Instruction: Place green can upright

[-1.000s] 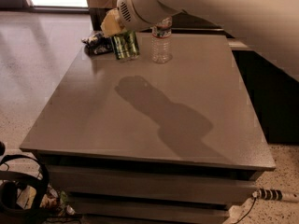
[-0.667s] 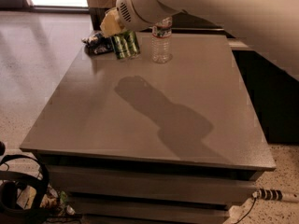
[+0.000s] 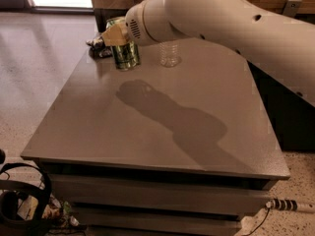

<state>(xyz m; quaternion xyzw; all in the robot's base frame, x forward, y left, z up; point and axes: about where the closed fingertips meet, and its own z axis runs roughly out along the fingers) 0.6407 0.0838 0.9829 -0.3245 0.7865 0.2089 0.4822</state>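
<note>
Gripper: the gripper [image 3: 116, 33] is seen in the upper left of the frame, at the end of the white arm [image 3: 221, 18]. It is across the middle of the green can [image 3: 127, 55] and part of the can is covered by it.
Grip state: cannot be told; it is not shown whether the can is held or already let go.
Task thing: the green can is found at the far left part of the table [image 3: 147, 146], in the upper left of the frame. It appears tilted.
Change: compared w/ approx. 1 s ago, the arm is lower and more to the front, so less of the frame's top is filled by it. The shadow [image 3: 172, 119] is moved nearer to the can. The can pos. is nearly the same.
Meaning for task: the upright placing is judged not yet done. Getting the can upright on the table, release if it is still held, and a clean retreat upward are probably what is left. If the gripper is pulled sideways, the can could be tipped.
Containers: for the can, no opening can be seen and the content is unknown. The water bottle [image 3: 170, 54], clear plastic, is standing just right of the can, apart from it. Its upper part is hidden by the arm, and no liquid is made out in the lower part.
Other: a dark object [image 3: 98, 47] is lying behind-left of the can, near the table edge; what it is cannot be told.
</note>
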